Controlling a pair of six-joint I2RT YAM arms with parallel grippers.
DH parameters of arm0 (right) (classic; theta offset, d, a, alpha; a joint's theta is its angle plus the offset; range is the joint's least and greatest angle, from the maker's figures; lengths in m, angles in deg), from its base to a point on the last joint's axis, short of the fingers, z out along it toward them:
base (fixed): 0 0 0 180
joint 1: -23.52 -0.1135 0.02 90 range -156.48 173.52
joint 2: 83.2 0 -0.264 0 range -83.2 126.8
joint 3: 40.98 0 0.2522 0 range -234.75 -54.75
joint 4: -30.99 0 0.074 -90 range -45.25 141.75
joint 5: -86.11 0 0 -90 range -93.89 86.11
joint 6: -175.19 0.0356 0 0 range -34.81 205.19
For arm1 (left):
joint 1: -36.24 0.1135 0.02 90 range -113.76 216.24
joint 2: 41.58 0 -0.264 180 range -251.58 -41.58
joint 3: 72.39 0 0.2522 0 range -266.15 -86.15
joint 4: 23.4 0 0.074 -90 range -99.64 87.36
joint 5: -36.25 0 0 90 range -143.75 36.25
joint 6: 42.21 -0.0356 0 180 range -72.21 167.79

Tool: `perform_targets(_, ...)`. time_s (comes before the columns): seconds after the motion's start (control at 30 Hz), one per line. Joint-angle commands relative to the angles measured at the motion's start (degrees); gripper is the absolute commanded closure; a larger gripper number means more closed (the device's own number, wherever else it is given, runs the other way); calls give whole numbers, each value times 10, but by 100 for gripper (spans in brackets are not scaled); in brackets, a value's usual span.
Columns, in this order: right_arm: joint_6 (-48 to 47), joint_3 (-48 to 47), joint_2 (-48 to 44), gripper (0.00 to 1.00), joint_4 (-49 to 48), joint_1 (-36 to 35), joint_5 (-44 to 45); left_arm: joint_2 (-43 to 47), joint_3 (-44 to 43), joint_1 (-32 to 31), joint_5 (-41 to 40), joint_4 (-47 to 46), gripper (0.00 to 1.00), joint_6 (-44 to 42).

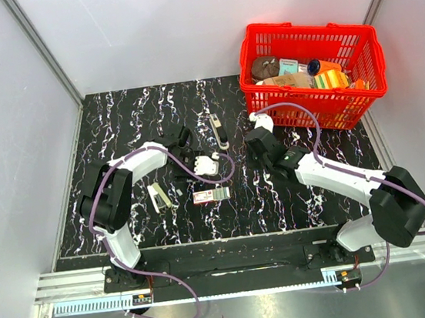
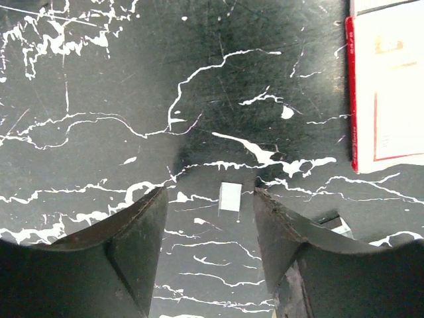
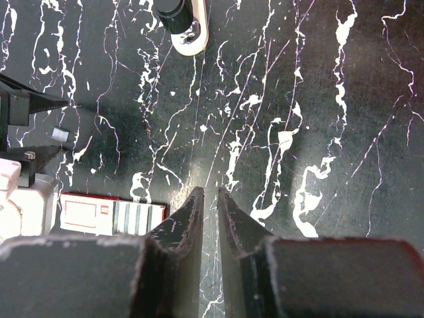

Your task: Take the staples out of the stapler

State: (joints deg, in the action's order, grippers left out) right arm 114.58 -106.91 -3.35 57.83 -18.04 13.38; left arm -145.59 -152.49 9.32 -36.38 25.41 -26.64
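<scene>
A beige and black stapler lies on the black marbled table between the two arms; its end shows at the top of the right wrist view. A short silver strip of staples lies on the table between the tips of my open left gripper, nearer the right finger and untouched. That strip and the left gripper also show at the left of the right wrist view. In the top view the left gripper sits just above a red and white staple box. My right gripper is shut and empty, right of the stapler.
A red basket with several items stands at the back right. The staple box also shows in the left wrist view and the right wrist view. A second beige and black piece lies near the left arm.
</scene>
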Motion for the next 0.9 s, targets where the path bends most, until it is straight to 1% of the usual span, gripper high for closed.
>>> perform_targets(0.0,-3,-22,3,82,-7,4,-1,-9,-2,-7,25,20,43,10)
perform_targets(0.27,3,-23,7,83,-8,5,-5,-10,1,-15,34,-47,43,41)
perform_targets(0.43,3,-24,7,83,-5,5,-3,-32,-16,-15,19,-60,44,53)
perform_targets(0.57,2,-26,8,83,-4,4,-4,-27,-20,-15,12,-62,45,65)
perform_targets(0.73,1,-27,5,83,-3,5,-3,6,-41,-15,33,-22,41,80)
perform_targets(0.87,2,-23,3,82,-2,4,-3,35,-49,-14,66,39,36,41)
